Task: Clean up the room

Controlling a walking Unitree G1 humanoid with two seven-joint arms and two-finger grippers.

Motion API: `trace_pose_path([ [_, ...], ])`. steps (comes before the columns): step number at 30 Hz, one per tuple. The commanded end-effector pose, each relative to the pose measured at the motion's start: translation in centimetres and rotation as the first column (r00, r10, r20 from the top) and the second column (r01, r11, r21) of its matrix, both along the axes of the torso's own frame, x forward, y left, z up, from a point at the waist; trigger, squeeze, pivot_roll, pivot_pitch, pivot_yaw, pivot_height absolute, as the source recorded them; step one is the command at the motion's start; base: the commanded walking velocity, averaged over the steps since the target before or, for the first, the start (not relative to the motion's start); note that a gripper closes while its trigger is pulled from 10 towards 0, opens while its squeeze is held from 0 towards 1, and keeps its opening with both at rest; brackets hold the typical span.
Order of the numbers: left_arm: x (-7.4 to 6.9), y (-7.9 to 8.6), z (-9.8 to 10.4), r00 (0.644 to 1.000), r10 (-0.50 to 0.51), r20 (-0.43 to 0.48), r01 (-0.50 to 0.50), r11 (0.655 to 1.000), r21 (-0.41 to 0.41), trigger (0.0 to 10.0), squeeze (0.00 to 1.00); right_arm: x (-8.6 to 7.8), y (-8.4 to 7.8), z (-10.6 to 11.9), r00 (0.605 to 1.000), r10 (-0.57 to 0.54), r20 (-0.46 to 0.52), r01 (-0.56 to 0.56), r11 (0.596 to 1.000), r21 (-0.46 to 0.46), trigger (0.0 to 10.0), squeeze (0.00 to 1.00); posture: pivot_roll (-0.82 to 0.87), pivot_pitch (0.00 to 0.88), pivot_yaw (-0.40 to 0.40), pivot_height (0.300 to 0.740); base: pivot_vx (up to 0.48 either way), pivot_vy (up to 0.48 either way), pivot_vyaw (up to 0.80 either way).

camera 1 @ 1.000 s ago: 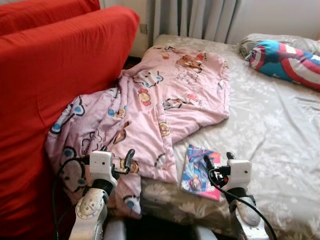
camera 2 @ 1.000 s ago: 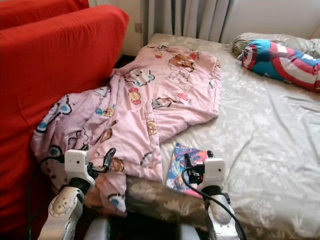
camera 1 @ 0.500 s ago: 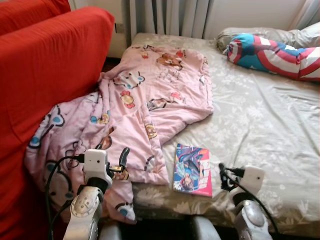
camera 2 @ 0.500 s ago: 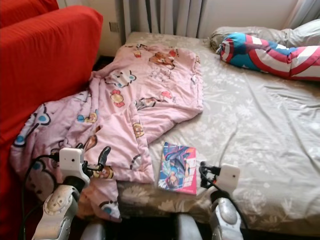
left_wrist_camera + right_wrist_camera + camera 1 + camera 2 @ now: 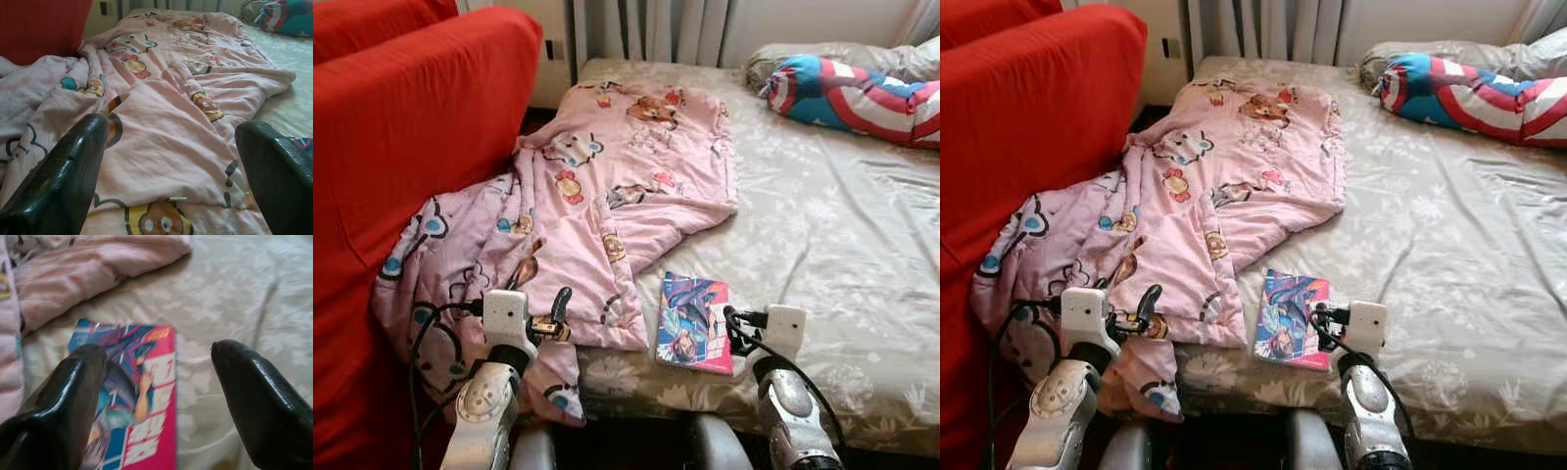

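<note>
A pink cartoon-print blanket [image 5: 607, 186] lies crumpled across the left half of the bed and spills over its near corner. A colourful comic book [image 5: 695, 308] lies flat on the sheet by the blanket's edge, close to the front of the bed. My left gripper [image 5: 548, 315] is open, held low over the blanket's hanging near corner [image 5: 161, 127]. My right gripper [image 5: 740, 329] is open just right of the book. In the right wrist view the book [image 5: 132, 396] sits between and beyond the black fingers [image 5: 63, 401].
The bed [image 5: 842, 235] has a grey flowered sheet, bare on its right half. A red sofa [image 5: 401, 127] stands tight against the bed's left side. A red, white and blue striped pillow [image 5: 862, 88] lies at the far right. Curtains [image 5: 656, 24] hang behind.
The camera has swung, so the whole scene shifted. My right gripper has come back in closer to the book's right edge than half a second ago. The left gripper holds its place.
</note>
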State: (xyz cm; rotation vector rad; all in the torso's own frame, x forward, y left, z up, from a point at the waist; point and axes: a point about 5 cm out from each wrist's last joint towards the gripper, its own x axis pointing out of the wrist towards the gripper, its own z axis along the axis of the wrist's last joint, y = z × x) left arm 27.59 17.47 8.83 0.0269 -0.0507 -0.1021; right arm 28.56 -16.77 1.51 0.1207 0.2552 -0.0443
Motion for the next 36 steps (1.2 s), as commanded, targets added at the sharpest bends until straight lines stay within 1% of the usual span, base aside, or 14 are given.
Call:
trace_pose_path([
  [1,-0.1,-0.1,-0.2,1.0,-0.009,-0.014,0.009,1.0,0.003,10.0,0.0,-0.6,-0.3,-0.7,1.0,-0.018,-0.02,0.018,1.0,0.009,10.0,0.0,0.0,0.103,-0.039,0.583,0.0,0.0,0.0],
  [5,-0.2,-0.1,-0.2,1.0,-0.014,-0.013,0.014,1.0,0.003,10.0,0.0,-0.3,-0.2,-0.7,1.0,-0.018,-0.025,0.018,1.0,0.008,10.0,0.0,0.0,0.102,-0.035,0.583,0.0,0.0,0.0],
  [6,-0.2,-0.1,-0.1,1.0,-0.017,-0.012,0.017,1.0,0.005,10.0,0.0,0.1,-0.3,-0.5,0.999,-0.023,-0.024,0.024,1.0,0.01,10.0,0.0,0.0,0.1,-0.034,0.583,0.0,0.0,0.0],
  [10,-0.2,-0.1,0.0,1.0,-0.019,-0.009,0.019,1.0,0.008,10.0,0.0,0.6,-0.5,-0.2,0.999,-0.039,-0.021,0.04,0.999,0.01,10.0,0.0,0.01,0.099,-0.031,0.583,0.0,0.0,0.0],
  [13,-0.2,0.0,0.1,1.0,-0.022,-0.007,0.022,1.0,0.012,10.0,0.0,0.8,-0.5,-0.3,0.998,-0.05,-0.044,0.051,0.998,0.023,10.0,0.0,0.02,0.102,-0.027,0.583,0.0,0.0,0.0],
  [14,-0.3,0.0,0.2,1.0,-0.027,-0.005,0.027,0.999,0.017,10.0,0.0,0.9,-0.5,-0.5,0.996,-0.066,-0.058,0.069,0.996,0.064,10.0,0.0,0.02,0.107,-0.024,0.583,0.0,0.0,0.0],
  [16,-0.4,0.0,0.3,0.999,-0.035,-0.004,0.035,0.999,0.026,10.0,0.0,1.0,-0.5,-0.6,0.995,-0.072,-0.072,0.079,0.992,0.098,10.0,0.0,0.03,0.111,-0.021,0.583,0.0,0.0,0.0],
  [17,-0.6,0.0,0.4,0.999,-0.037,-0.004,0.037,0.999,0.03,10.0,0.0,1.2,-0.4,-0.5,0.993,-0.087,-0.077,0.097,0.987,0.128,10.0,0.0,0.03,0.122,-0.017,0.583,0.0,0.0,0.0],
  [21,-0.9,0.5,0.5,0.999,-0.034,-0.006,0.034,0.999,0.039,10.0,0.0,1.6,-0.4,-0.4,0.989,-0.115,-0.09,0.129,0.978,0.165,10.0,0.0,0.04,0.141,-0.01,0.583,0.0,0.0,0.0],
  [23,-1.3,0.8,0.6,1.0,-0.028,-0.013,0.029,0.998,0.048,10.0,0.0,1.9,-0.4,-0.2,0.988,-0.122,-0.098,0.138,0.975,0.174,10.0,0.0,0.05,0.16,-0.003,0.583,0.0,0.0,0.0],
  [24,-1.6,1.0,0.6,1.0,-0.026,-0.014,0.027,0.998,0.051,10.0,0.0,1.9,-0.3,-0.2,0.987,-0.125,-0.098,0.141,0.973,0.18,10.0,0.0,0.05,0.169,-0.001,0.583,0.0,0.0,0.0],
  [32,-2.8,1.5,1.1,0.999,-0.021,-0.025,0.022,0.998,0.063,10.0,0.0,1.9,-0.4,-0.5,0.985,-0.123,-0.119,0.147,0.965,0.22,10.0,0.0,0.08,0.233,0.013,0.583,0.0,0.0,0.0],
  [36,-3.2,1.8,1.1,0.999,-0.019,-0.039,0.022,0.997,0.072,10.0,0.0,1.8,-1.0,-0.5,0.982,-0.139,-0.127,0.165,0.96,0.225,10.0,0.0,0.08,0.255,0.018,0.583,0.0,0.0,0.0],
])
